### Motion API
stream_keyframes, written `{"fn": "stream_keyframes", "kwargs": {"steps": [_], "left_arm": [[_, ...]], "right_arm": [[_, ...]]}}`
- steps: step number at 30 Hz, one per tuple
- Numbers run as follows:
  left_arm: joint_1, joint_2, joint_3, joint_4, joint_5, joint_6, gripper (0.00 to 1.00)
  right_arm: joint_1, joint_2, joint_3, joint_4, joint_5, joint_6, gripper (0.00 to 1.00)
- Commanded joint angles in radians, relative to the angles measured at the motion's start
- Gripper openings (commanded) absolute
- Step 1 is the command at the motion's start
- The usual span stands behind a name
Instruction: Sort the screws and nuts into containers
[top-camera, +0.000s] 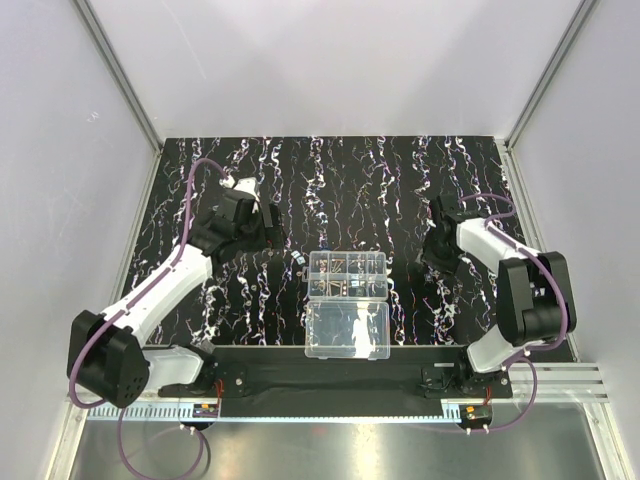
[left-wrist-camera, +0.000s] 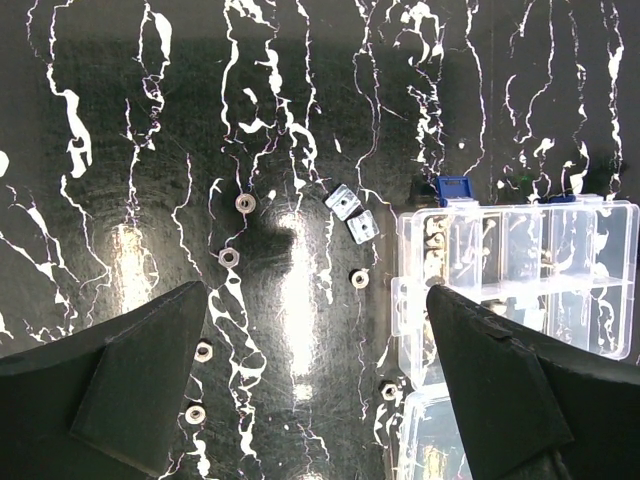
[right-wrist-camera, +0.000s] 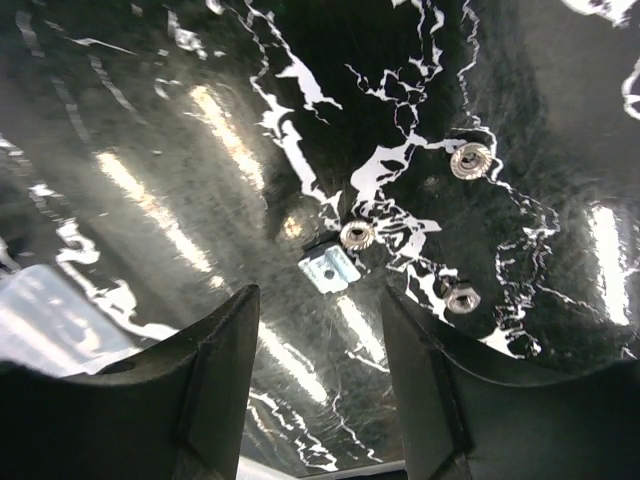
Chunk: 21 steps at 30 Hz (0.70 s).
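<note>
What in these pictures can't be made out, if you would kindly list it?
Top view: loose nuts too small among the mat's white streaks.
Top view: organizer box contents too small to identify.
Left wrist view: box cut by right edge and a finger; glare blurs it.

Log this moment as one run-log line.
left end effector: open, above nuts | right end effector: open, above square nut | organizer box: lid open

Mat (left-wrist-camera: 120, 150): smooth, glossy black, white-streaked, with bright glare. Organizer box (left-wrist-camera: 520, 260): clear glossy plastic; nuts (left-wrist-camera: 245, 203) left of the organizer box: bright bare metal. Left gripper (left-wrist-camera: 316, 292) fingers (left-wrist-camera: 130, 390): matt black plastic.
</note>
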Motion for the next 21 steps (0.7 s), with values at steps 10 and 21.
{"fn": "stream_keyframes", "kwargs": {"steps": [10, 21], "left_arm": [[0.010, 0.013, 0.035, 0.030, 0.011, 0.010, 0.99], [0.010, 0.004, 0.028, 0.026, 0.012, 0.002, 0.99]], "right_arm": [[0.006, 0.085, -0.008, 0.090, -0.001, -0.101, 0.60], [0.031, 0.092, -0.041, 0.091, -0.022, -0.128, 0.47]]}}
